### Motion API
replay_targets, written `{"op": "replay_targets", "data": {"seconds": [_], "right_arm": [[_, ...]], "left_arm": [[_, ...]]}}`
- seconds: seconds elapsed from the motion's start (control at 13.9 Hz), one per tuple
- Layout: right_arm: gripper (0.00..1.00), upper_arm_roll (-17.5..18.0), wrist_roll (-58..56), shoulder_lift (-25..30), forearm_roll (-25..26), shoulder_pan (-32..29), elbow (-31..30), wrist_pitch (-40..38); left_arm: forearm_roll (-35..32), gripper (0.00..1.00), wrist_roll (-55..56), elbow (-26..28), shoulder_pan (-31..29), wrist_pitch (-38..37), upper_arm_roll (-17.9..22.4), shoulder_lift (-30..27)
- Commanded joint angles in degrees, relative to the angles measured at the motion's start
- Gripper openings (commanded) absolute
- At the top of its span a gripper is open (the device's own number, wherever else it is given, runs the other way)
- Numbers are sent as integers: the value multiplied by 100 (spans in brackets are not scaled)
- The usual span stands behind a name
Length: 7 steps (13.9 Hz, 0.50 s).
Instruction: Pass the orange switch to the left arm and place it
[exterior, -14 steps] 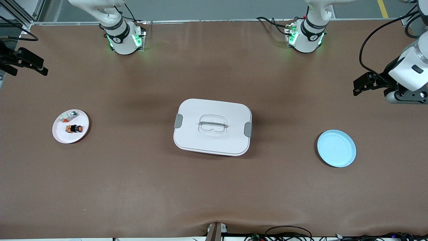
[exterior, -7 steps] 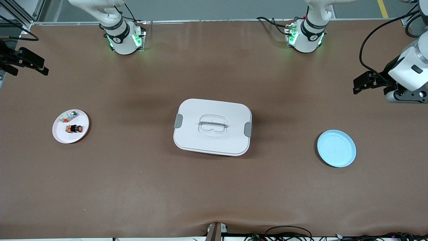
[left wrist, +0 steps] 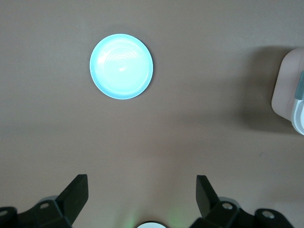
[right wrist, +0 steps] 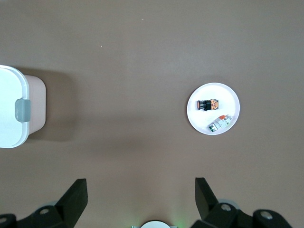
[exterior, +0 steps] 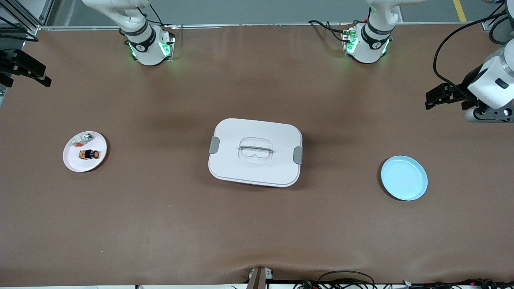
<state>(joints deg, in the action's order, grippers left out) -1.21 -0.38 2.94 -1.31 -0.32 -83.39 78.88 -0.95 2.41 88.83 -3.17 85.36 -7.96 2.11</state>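
Observation:
The orange switch (exterior: 89,154) with its black cap lies on a small white plate (exterior: 76,162) at the right arm's end of the table. It also shows in the right wrist view (right wrist: 208,104), on the plate (right wrist: 213,90). The white box (exterior: 255,151) with grey clips stands mid-table; its edge shows in both wrist views (right wrist: 12,114) (left wrist: 289,95). My right gripper (exterior: 30,71) hangs open and empty, high over the table's edge at its own end (right wrist: 140,192). My left gripper (exterior: 438,97) hangs open and empty over its end of the table (left wrist: 141,190).
A whitish part (exterior: 82,139) with green and red bits shares the white plate (right wrist: 221,122). An empty light blue plate (exterior: 404,178) sits at the left arm's end, nearer the front camera than the left gripper (left wrist: 121,66). Cables lie by the arm bases.
The right gripper has risen slightly and the left gripper has shifted slightly. The switch, plates and box have not moved.

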Motion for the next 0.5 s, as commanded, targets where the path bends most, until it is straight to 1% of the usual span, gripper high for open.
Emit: {"op": "replay_targets", "data": {"seconds": [0.0,0.43], "right_arm": [[100,25,109,-74,-36,14,166,-154],[100,33,161,-74,-36,14,148,-163]], "left_arm": [[25,100,-22,-138,26,-143,5,44],[25,100,-22,-138,97,-143,14,53]]}}
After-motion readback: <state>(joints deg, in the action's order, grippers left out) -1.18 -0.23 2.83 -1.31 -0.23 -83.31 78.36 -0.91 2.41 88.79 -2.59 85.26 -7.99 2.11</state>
